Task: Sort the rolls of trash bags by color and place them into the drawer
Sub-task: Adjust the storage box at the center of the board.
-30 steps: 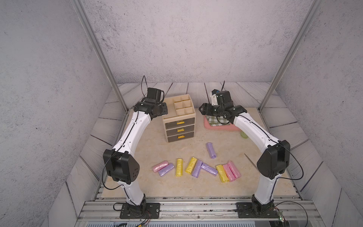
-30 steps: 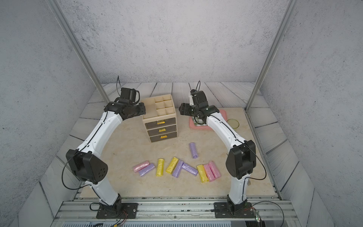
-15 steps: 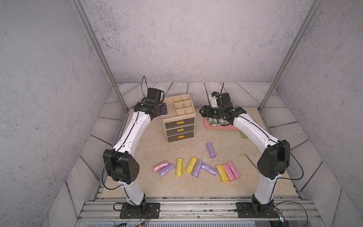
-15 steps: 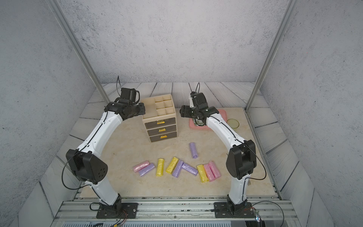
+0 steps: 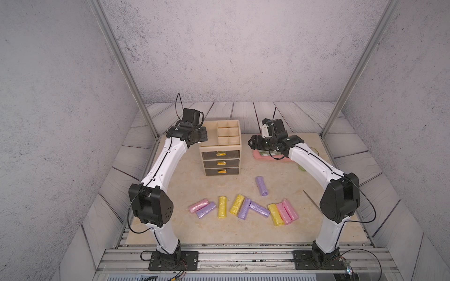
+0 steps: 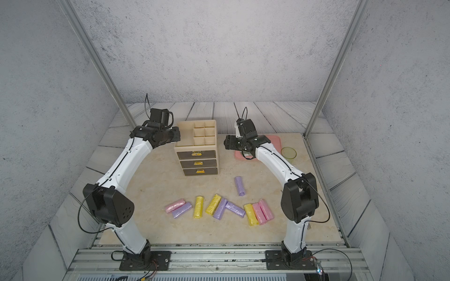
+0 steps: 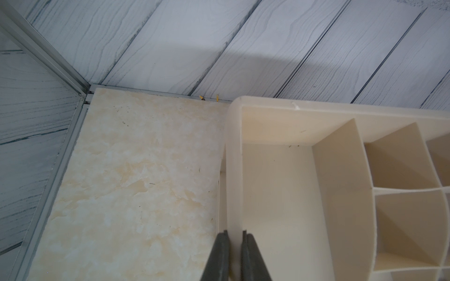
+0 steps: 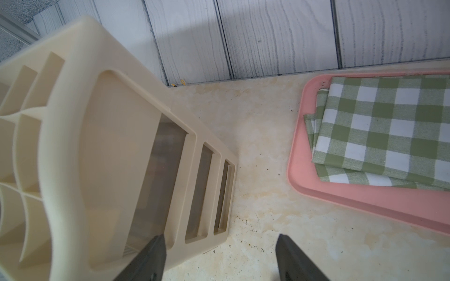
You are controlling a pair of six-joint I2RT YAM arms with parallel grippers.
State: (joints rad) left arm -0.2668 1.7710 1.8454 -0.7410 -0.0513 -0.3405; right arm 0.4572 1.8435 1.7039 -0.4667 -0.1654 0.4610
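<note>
Several rolls of trash bags lie in a loose row near the front of the table in both top views: pink (image 5: pixel 199 205), yellow (image 5: pixel 222 206) and purple (image 5: pixel 244 208) ones, with one purple roll (image 5: pixel 261 186) apart, nearer the drawer. The cream drawer unit (image 5: pixel 220 155) has three shut drawers and open compartments on top. My left gripper (image 7: pixel 235 232) is shut on the unit's left top wall (image 7: pixel 233 170). My right gripper (image 8: pixel 220 237) stands open beside the unit's right side (image 8: pixel 117 150), with one finger (image 8: pixel 151 258) over that side and the other over bare table.
A pink tray (image 8: pixel 302 170) with a folded green checked cloth (image 8: pixel 389 133) sits right of the drawer unit. A small yellow-green round dish (image 6: pixel 289 152) lies beyond it. Metal frame posts (image 5: pixel 146 116) stand at the back corners.
My left gripper has shut on the drawer unit's left wall. The right gripper has moved slightly down, beside the unit's right side. The rolls have not moved.
</note>
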